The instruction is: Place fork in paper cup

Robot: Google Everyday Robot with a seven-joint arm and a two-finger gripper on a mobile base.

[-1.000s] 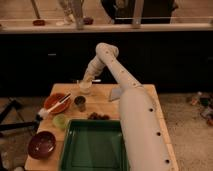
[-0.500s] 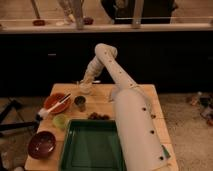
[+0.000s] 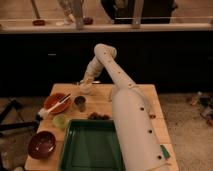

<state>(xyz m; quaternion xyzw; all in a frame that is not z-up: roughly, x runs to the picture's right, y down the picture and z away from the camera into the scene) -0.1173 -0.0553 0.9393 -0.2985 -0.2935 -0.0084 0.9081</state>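
Observation:
The paper cup (image 3: 86,90) is small and cream-white and stands at the back left of the wooden table (image 3: 145,95). My gripper (image 3: 86,81) hangs from the bent white arm (image 3: 106,54), directly over the cup and down at its rim. The fork does not show on its own; I cannot tell whether it is in the gripper or in the cup.
A dark metallic cup (image 3: 79,103) stands in front of the paper cup. A red bowl (image 3: 54,103) holds a white-handled brush (image 3: 55,105). Further forward are a lime-green bowl (image 3: 60,121), a dark red bowl (image 3: 41,144), a green tray (image 3: 92,148) and small dark items (image 3: 98,116).
The gripper has sunk slightly toward the paper cup, and the upper arm has shifted a little. The objects on the table have not moved.

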